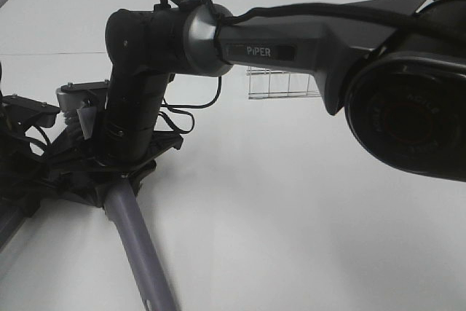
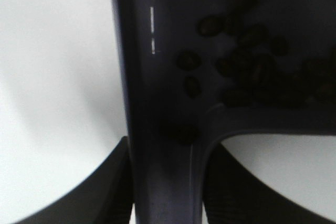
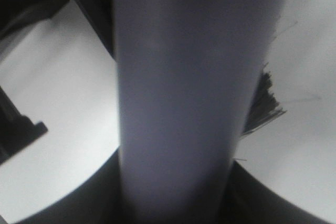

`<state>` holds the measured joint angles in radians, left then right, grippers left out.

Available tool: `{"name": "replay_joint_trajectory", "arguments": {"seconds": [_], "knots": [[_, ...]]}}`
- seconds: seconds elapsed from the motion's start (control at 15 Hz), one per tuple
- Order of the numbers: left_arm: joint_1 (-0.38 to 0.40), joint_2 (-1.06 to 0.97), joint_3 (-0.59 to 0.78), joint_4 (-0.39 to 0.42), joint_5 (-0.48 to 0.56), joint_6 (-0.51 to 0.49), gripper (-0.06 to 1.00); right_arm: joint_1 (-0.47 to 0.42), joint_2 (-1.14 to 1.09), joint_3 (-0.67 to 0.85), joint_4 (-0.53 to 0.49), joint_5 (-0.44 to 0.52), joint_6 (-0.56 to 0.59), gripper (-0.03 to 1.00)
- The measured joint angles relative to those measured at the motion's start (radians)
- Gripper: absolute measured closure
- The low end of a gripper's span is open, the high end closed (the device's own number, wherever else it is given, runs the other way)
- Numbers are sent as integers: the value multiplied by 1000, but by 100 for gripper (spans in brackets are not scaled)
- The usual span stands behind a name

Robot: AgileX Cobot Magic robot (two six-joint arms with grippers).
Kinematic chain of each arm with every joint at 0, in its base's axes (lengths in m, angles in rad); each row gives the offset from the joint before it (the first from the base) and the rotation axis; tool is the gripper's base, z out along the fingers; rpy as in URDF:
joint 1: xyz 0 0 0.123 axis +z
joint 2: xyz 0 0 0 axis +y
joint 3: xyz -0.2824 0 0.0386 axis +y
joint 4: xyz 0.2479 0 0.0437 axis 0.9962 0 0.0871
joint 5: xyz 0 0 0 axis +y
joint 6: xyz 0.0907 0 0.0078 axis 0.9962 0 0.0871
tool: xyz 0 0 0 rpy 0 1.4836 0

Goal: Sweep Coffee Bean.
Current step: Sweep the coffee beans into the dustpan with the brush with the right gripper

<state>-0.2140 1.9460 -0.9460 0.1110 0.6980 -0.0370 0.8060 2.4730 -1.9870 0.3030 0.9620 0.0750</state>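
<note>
left fingers are pinching the dustpan by its handle, likely holding the pan level so the coffee beans are sitting heaped inside it, off the counter. right fingers are clamping the brush handle, bristles pointing ahead for sweeping. both are working near nine o'clock, wire basket at one o'clock.

Overhead view: white worktop brightly, evenly lit; soft shadow beneath the arm, whose near housing is blurred. Left wrist view: dustpan dark, soft-focused, one thin glare streak. Right wrist view: brush handle wholly out of focus.
</note>
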Motion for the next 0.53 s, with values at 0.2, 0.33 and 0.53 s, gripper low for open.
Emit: {"name": "replay_joint_trajectory", "arguments": {"seconds": [0.2,0.33,0.53], "knots": [[0,0,0,-4,1,0,61,-19,11,0,57,-100,-7,60],[1,0,0,-6,1,13,61,-48,15,-12,81,-192,-10,60],[1,0,0,-7,1,24,61,-105,27,-79,82,-175,-34,60]]}}
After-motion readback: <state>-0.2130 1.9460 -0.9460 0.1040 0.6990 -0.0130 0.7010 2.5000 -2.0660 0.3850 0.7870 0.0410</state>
